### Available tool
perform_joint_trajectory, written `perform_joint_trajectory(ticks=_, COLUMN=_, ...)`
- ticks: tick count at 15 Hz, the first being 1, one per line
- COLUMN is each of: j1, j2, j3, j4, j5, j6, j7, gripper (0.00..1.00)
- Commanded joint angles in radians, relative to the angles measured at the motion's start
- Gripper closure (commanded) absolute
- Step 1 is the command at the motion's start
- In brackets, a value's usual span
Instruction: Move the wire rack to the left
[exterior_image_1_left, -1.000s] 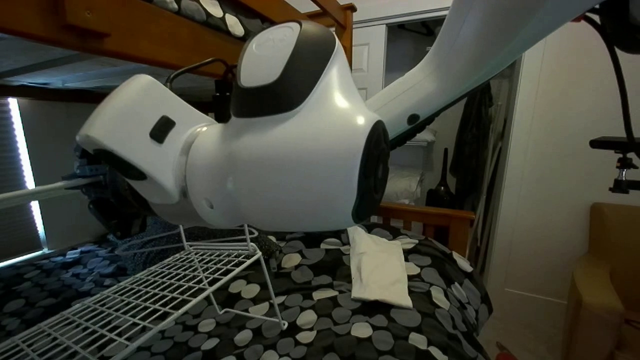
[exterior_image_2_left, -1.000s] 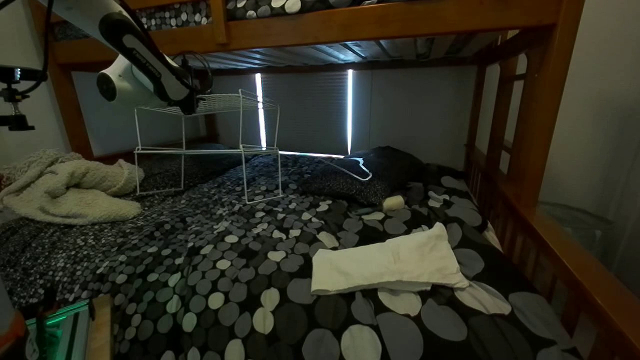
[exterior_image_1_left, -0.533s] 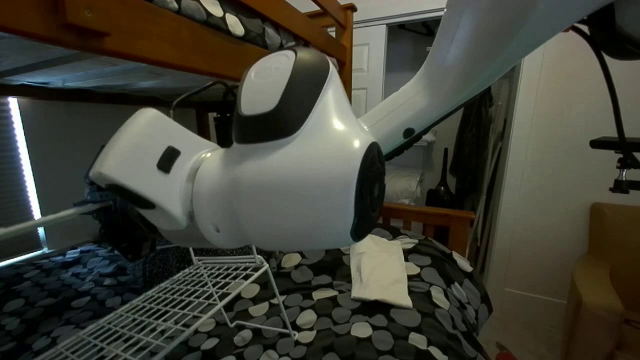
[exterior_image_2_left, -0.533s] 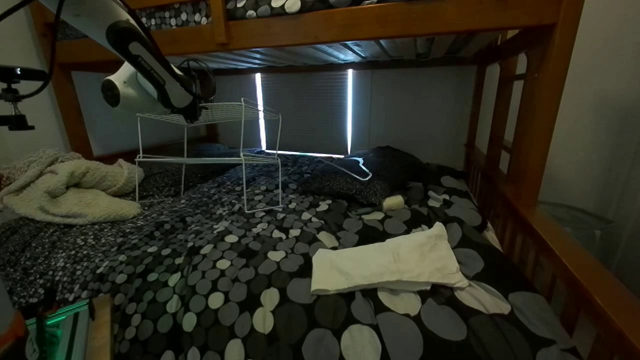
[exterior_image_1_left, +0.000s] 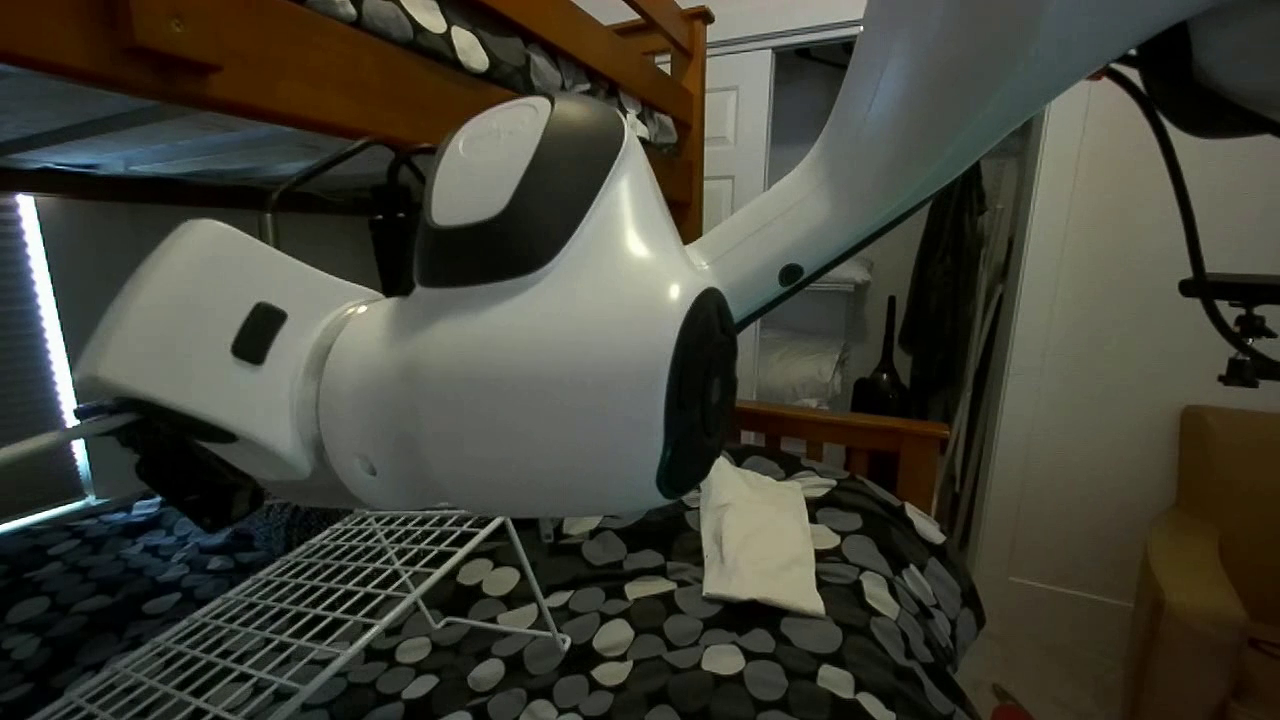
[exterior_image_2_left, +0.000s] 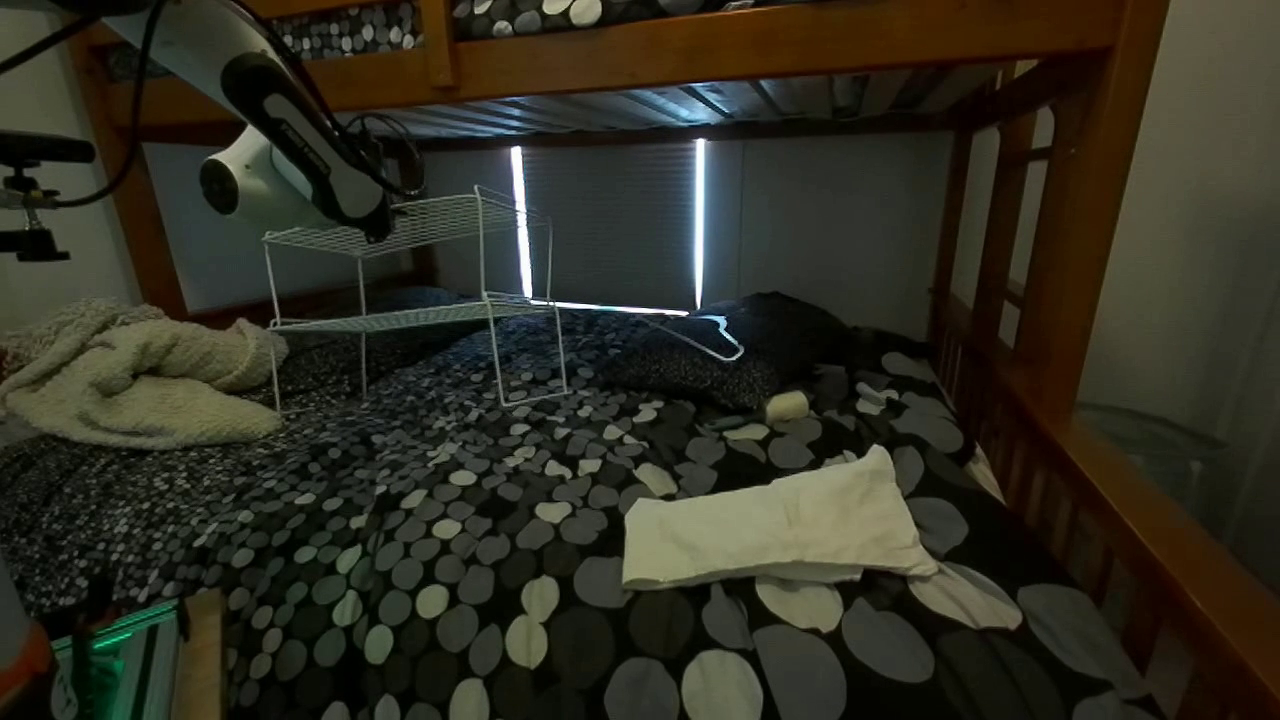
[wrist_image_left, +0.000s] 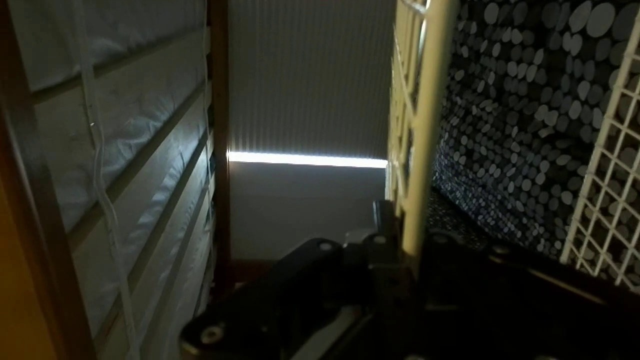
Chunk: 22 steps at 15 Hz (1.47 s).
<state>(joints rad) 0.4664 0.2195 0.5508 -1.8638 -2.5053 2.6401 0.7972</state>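
Fingers (wrist_image_left: 384, 250): closed around a rim wire of the wire rack (exterior_image_2_left: 410, 318), parted only by that wire as far as the dim wrist view shows.
Wire rack: white, upright, in two tiers; the upper tier is at the fingers' height and, in an exterior view, reaches to both sides of them, farther to the right; the lower tier is beneath them.
Rack feet: well below the fingers, at the worktop (exterior_image_2_left: 400, 580); whether they bear on it, I cannot tell.
Worktop: a spotted bed cover, below the fingers in both exterior views.
Arm (exterior_image_2_left: 300, 145): comes to the fingers from the upper left in an exterior view.
Upper bunk (exterior_image_2_left: 700, 58): wooden rail and pale slats, above the fingers.
Blind (wrist_image_left: 310, 75): beyond the fingertips in the wrist view, light along its edge.
White cloth (exterior_image_2_left: 775, 530): flat on the worktop, lower than the fingers and to their right in both exterior views.
Hanger (exterior_image_2_left: 735, 345): right of the fingers and lower in an exterior view, at a dark pillow (exterior_image_2_left: 790, 325).
Fleecy blanket (exterior_image_2_left: 150, 380): heaped left of the fingers and lower in an exterior view; contact with the rack cannot be told.
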Motion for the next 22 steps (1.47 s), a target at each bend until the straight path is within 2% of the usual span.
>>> perform_joint_trajectory(ticks=1, j1=0.007, j2=-0.036, j3=0.023, j4=0.054, j5=-0.013, j6=-0.057, j7=-0.028, gripper=0.99)
perform_joint_trajectory(ticks=12, j1=0.004, j2=-0.027, j3=0.060, j4=0.101, j5=-0.013, j6=-0.034, j7=-0.030, gripper=0.99)
perform_joint_trajectory(ticks=13, j1=-0.002, j2=-0.031, j3=0.062, j4=0.096, j5=-0.012, j6=-0.042, j7=-0.015, gripper=0.99)
perform_joint_trajectory(ticks=14, j1=-0.004, j2=0.004, j3=0.054, j4=0.055, j5=0.005, j6=-0.004, j7=-0.044, gripper=0.95)
perform_joint_trajectory(ticks=21, j1=-0.005, j2=0.007, j3=0.055, j4=0.057, j5=0.005, j6=-0.004, j7=-0.044, gripper=0.95)
perform_joint_trajectory(ticks=22, j1=-0.002, j2=0.019, j3=0.058, j4=0.076, j5=-0.013, j6=0.009, j7=-0.048, gripper=0.99)
